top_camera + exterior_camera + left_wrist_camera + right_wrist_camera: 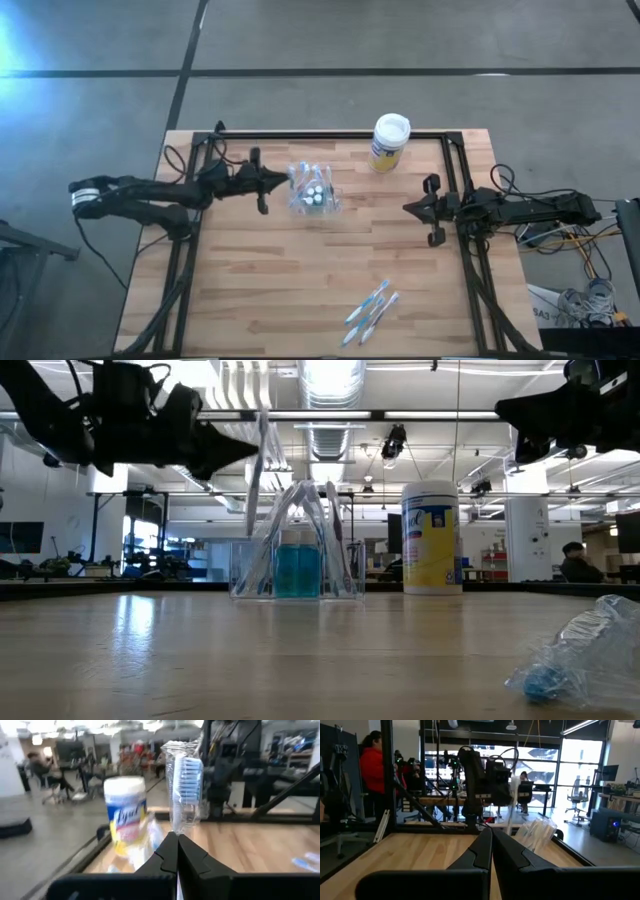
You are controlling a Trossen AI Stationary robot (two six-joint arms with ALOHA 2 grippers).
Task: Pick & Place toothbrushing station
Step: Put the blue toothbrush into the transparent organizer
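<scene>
1. left gripper (283, 180): fingers pinched on a wrapped toothbrush (184, 790), which stands upright from the fingertips. the gripper hangs above the table, just beside the clear holder; judged to be carrying the brush in for placing.
2. clear holder (314, 193): the toothbrushing station's body, resting on the table (260, 290) just ahead of the left fingertips and well apart from the right ones. slim brushes lean inside it in the low view, with white-capped teal tubes (297, 572) at its base. the upright lean suggests things are dropped in from above.
3. loose toothbrushes (370, 311): several lie flat near the table's front edge, far from both sets of fingers. judged to be stock not yet moved to the holder.
4. right gripper (411, 208): fingers closed on nothing, held above the table off to the holder's far side from the left fingers. appears to be waiting clear of the work.
5. white-lidded canister (388, 141): stands upright at the table's back edge, beyond the holder as the left fingers point. not part of the station; it leaves the approach to the holder open.
</scene>
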